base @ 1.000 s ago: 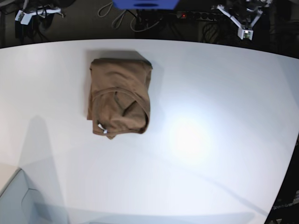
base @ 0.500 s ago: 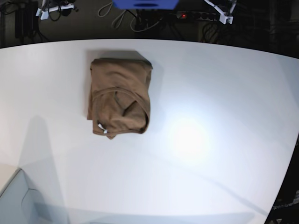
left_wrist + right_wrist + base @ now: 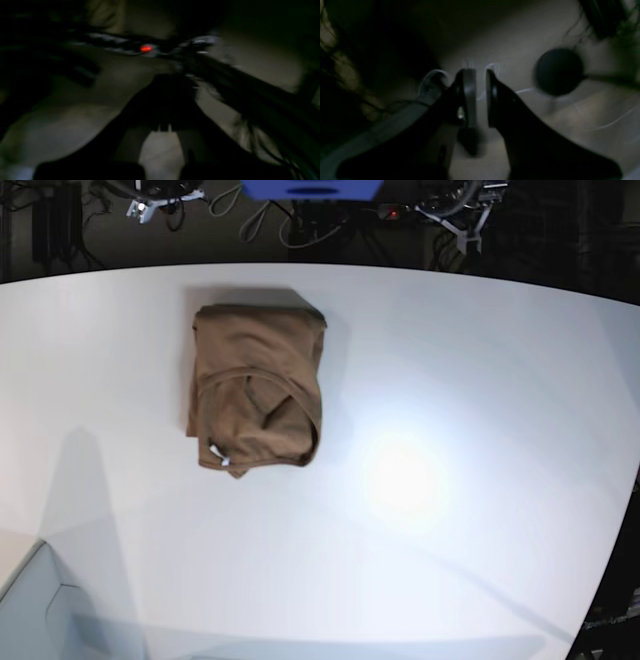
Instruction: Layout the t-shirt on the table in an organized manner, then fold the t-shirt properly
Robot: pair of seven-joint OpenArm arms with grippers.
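The folded t-shirt lies on the table, well apart from both claws: left together, right slightly apart.

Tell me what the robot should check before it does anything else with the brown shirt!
1. t-shirt folded into a compact bundle: ok.
2. Shirt fully on the table, away from its edges: ok.
3. Fold neat: not ok, the collar and white tag show on top.
4. Left gripper off the shirt, beyond the far edge: ok, shut.
5. Right gripper empty: ok, its jaws stand slightly apart.
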